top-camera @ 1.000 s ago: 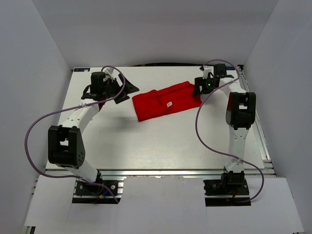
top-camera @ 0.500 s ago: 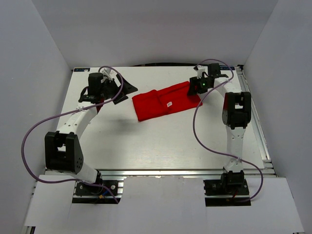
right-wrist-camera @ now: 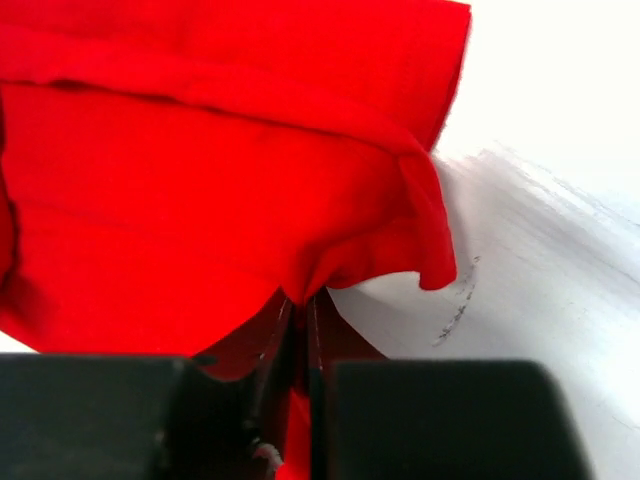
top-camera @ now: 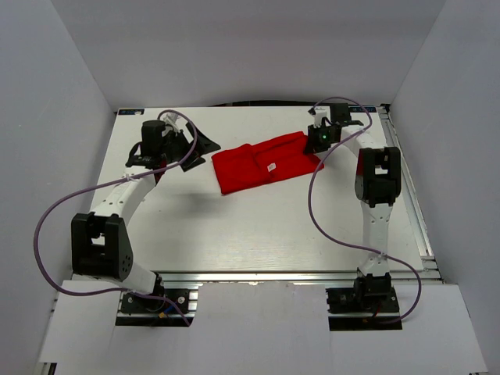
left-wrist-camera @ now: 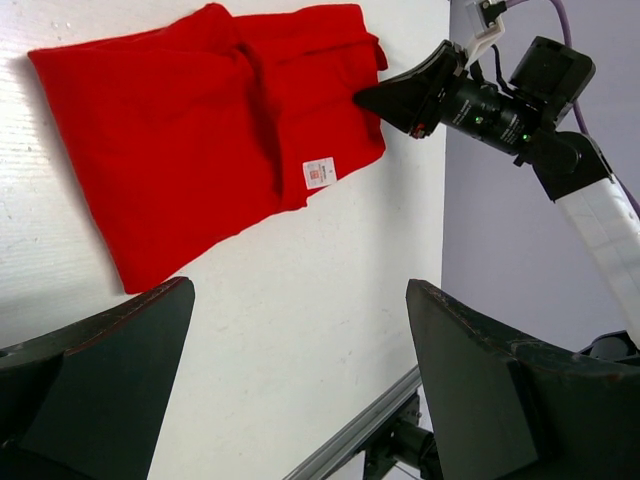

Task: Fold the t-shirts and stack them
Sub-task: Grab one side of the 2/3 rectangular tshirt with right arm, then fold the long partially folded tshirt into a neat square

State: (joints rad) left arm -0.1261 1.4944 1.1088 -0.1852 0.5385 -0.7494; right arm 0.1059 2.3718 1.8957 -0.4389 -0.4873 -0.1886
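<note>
Top view high behind, down on whole worktop [top-camera: 234, 226], left wrist looks across at t-shirt [left-wrist-camera: 200, 130], right wrist close up, seemingly its edge, shared by all.

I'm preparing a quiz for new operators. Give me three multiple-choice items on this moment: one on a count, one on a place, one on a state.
1. How many garments lie on the table?
A. one B. two C. three
2. Where is the white label?
A. on the bare table B. on the t-shirt C. stuck on a cable
3. How is the right pincer?
A. open and empty B. out of view C. shut on the t-shirt

Key: 1 A, only one red shirt shows; 2 B, the label sits on red cloth; 3 C, the right wrist view shows its fingers closed on a pinch of cloth.
</note>
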